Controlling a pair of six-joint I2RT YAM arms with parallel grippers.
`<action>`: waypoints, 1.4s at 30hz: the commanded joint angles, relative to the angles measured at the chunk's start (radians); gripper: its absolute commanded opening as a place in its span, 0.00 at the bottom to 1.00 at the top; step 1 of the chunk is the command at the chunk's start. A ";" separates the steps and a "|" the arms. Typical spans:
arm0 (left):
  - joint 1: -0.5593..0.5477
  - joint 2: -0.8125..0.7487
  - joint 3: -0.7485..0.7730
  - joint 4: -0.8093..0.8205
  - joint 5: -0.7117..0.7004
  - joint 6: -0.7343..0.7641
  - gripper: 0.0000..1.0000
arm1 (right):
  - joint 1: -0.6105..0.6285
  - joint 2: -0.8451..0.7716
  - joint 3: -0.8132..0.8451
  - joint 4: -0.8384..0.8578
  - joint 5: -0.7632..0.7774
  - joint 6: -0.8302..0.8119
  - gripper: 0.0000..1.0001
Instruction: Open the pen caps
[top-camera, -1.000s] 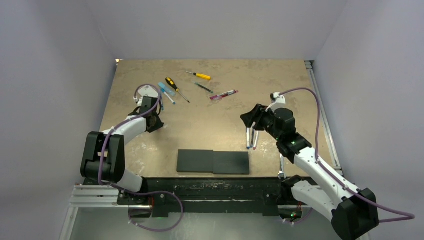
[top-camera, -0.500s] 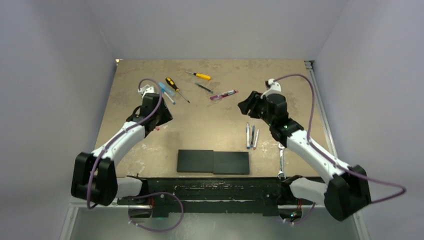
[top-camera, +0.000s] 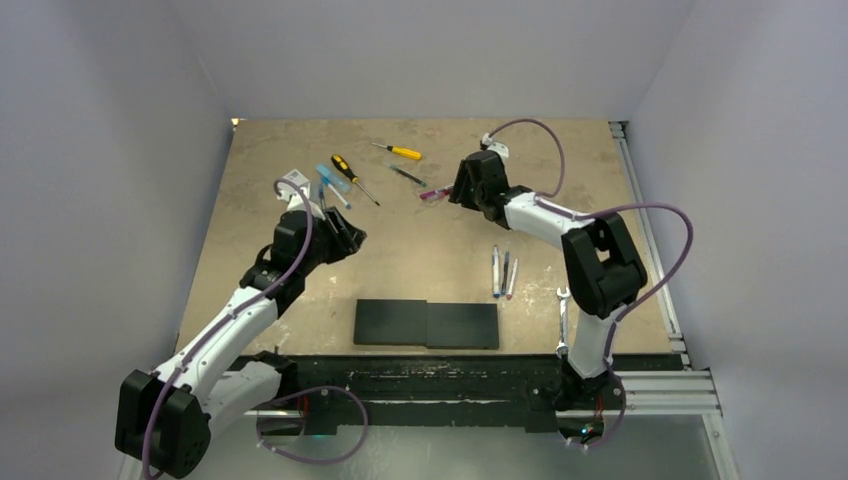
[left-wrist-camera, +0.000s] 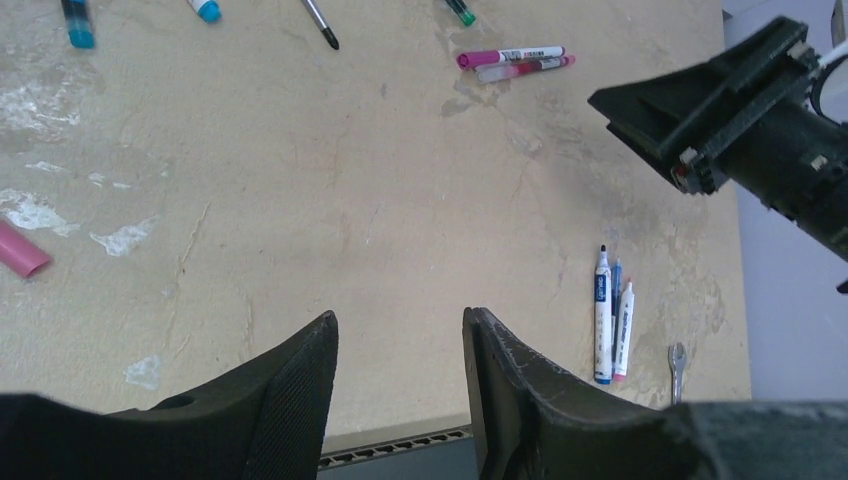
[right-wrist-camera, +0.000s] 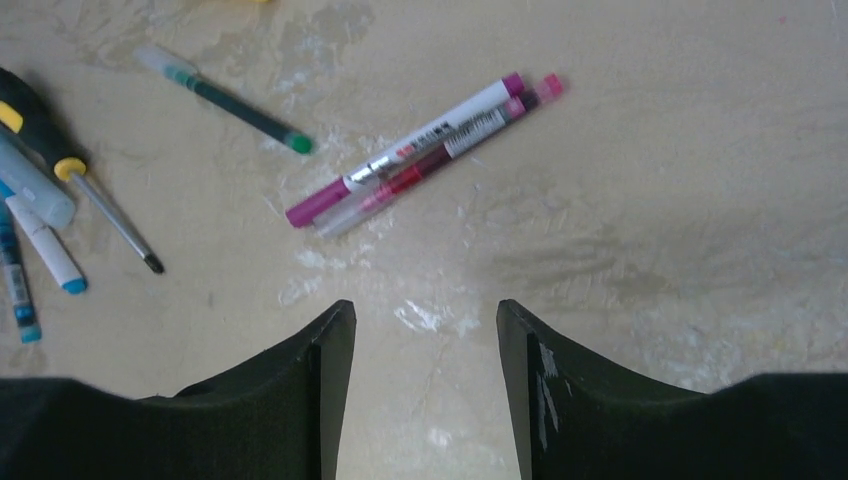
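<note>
Spread wide and empty, the right gripper hovers over two magenta and pink capped pens lying side by side on the table, while the left gripper, likewise spread and empty, alone has a loose pink cap in view, plus three uncapped pens.

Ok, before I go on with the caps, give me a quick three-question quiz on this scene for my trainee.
1. True or false: the right gripper is shut on a pen.
2. How many pens lie side by side near the wrench? A: two. B: three. C: five.
3. Fill in: the thin dark pen beside the magenta pens ends in a ___ tip.
Key: 1 false, its jaws stand open and empty. 2 B. 3 green.
</note>
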 joint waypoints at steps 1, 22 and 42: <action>-0.003 -0.050 -0.006 -0.008 0.004 -0.003 0.48 | -0.003 0.070 0.155 -0.035 0.109 -0.044 0.57; -0.003 0.141 0.052 0.054 -0.005 -0.035 0.42 | -0.182 0.415 0.481 -0.018 -0.010 -0.077 0.31; -0.010 0.288 0.071 0.202 0.083 -0.069 0.41 | -0.085 0.268 0.189 0.015 -0.031 -0.079 0.12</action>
